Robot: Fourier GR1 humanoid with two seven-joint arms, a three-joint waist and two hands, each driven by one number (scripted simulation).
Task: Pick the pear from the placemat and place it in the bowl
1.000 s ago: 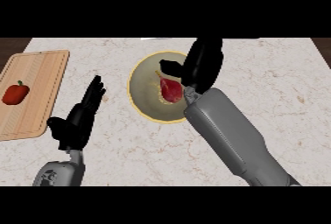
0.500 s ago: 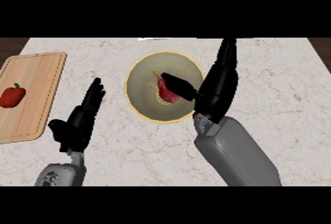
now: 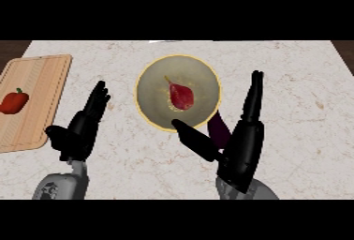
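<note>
A dark red pear (image 3: 181, 95) lies in the middle of the pale, yellow-rimmed bowl (image 3: 153, 77) on the counter. My right hand (image 3: 239, 143) stands open at the bowl's lower right, fingers straight and pointing up, thumb stretched toward the bowl's near rim, holding nothing. A purple eggplant (image 3: 220, 130) peeks out between the bowl and that hand, mostly hidden. My left hand (image 3: 81, 129) rests open at the left, fingers up.
A wooden cutting board (image 3: 31, 84) lies at the left edge with a red bell pepper (image 3: 14, 101) on it. The marble counter (image 3: 297, 79) stretches out to the right of the bowl.
My right hand has drawn back from over the bowl toward me and to the right, leaving the pear uncovered in the bowl. The left hand has not moved.
</note>
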